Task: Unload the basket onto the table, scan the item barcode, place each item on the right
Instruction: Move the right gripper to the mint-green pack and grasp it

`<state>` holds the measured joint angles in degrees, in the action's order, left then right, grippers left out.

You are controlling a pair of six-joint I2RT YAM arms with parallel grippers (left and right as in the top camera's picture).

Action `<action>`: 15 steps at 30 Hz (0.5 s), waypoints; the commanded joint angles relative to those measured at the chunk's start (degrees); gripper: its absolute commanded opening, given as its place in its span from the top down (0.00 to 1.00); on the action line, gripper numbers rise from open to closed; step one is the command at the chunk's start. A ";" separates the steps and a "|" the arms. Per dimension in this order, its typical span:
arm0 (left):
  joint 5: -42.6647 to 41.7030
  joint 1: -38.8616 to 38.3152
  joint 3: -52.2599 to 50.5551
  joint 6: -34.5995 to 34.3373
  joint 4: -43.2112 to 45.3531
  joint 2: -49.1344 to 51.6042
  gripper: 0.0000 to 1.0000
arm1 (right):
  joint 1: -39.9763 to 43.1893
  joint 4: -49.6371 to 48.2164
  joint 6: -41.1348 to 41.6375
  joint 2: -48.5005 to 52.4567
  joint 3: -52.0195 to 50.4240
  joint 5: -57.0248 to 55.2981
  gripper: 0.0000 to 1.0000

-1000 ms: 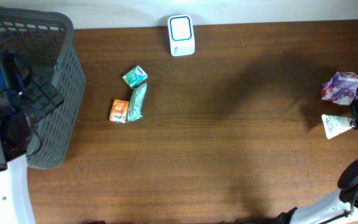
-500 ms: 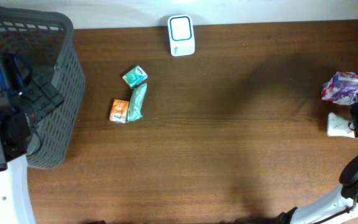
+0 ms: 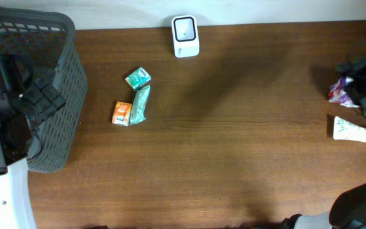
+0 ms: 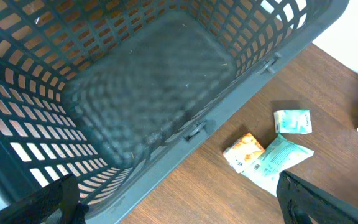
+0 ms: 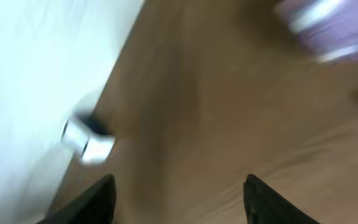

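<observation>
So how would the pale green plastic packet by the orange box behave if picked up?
The pale green plastic packet looks crinkled and flat, so it would probably flex, not stay stiff. It looks small and thin, so likely light. It lies against the small orange box, so a push may nudge that too.

1. The left arm [image 3: 18, 121] is black and lies at the left edge of the overhead view, with its white base in the lower left corner.
2. The left gripper [image 4: 176, 190] has its fingers wide apart, one in each lower corner of the left wrist view.
3. The right arm [image 3: 364, 79] appears blurred at the right edge of the overhead view.
4. The right gripper [image 5: 179, 193] has its fingers apart too, and its wrist view is blurred.
</observation>
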<state>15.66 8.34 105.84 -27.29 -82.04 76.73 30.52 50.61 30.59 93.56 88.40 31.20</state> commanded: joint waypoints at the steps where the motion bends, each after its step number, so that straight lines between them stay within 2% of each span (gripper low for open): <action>1: 0.00 0.35 0.15 -0.52 -0.07 -0.44 0.01 | -11.96 0.13 -5.09 1.07 0.74 3.21 0.32; 3: 0.00 0.37 0.15 -0.52 -0.07 -0.44 0.01 | -20.22 -1.53 -5.07 2.69 0.74 -1.66 0.31; 4: 0.00 0.35 0.15 -0.52 -0.07 -0.44 0.01 | -25.59 -3.34 -5.07 4.48 0.74 -4.92 0.19; 6: 0.00 0.35 0.15 -0.52 -0.09 -0.44 0.01 | -31.82 -5.55 -5.07 7.45 0.74 -6.01 0.02; 8: 0.00 0.35 0.15 -0.52 -0.09 -0.44 0.01 | -40.96 -10.51 -4.61 13.55 0.74 -5.99 0.01; 11: 0.00 0.37 0.15 -0.52 -0.07 -0.44 0.01 | -49.20 -21.03 -2.43 20.79 0.74 -1.33 0.01; 15: 0.00 0.35 0.15 -0.52 -0.09 -0.44 0.01 | -56.43 -34.18 2.93 28.39 0.76 1.62 0.01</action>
<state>15.66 8.34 105.84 -27.29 -82.06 76.71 -23.29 19.49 29.74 119.11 88.62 30.87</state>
